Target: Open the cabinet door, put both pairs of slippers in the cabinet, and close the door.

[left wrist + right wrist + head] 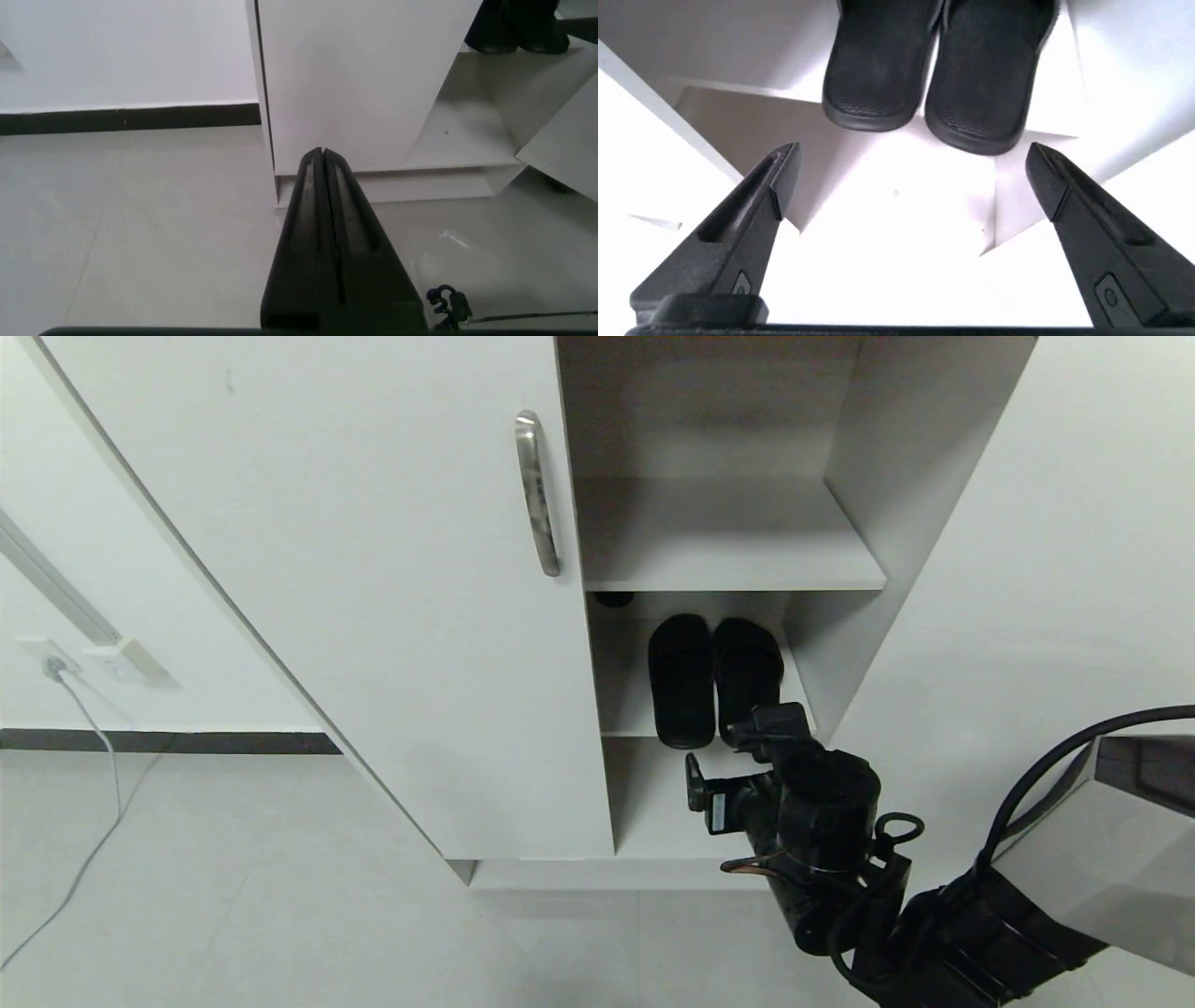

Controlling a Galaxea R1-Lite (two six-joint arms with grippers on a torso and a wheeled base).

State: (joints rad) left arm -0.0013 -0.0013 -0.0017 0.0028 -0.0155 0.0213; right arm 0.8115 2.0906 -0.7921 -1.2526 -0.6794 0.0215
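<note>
White cabinet [868, 429]: left door [373, 569] shut, brushed-metal handle [537, 493] upright near its inner edge; right door [1055, 569] swung open, compartments exposed.
Upper shelf [728, 537]: bare board.
Middle shelf [621, 700]: one pair of black slippers [681, 681], side by side and touching, heels at the front edge, toes pointing inward. A small dark shape sits behind them, too hidden to identify.
Right gripper [724, 756]: just in front of the slippers' heels, level with the shelf edge, jaws spread wide, holding nothing.
Left gripper [322, 163]: low over the pale tiled floor [280, 896], pointing at the cabinet's base, jaws pressed together, holding nothing.
Wall socket [56, 665]: left of the cabinet, grey cable [93, 840] trailing down to the floor.
</note>
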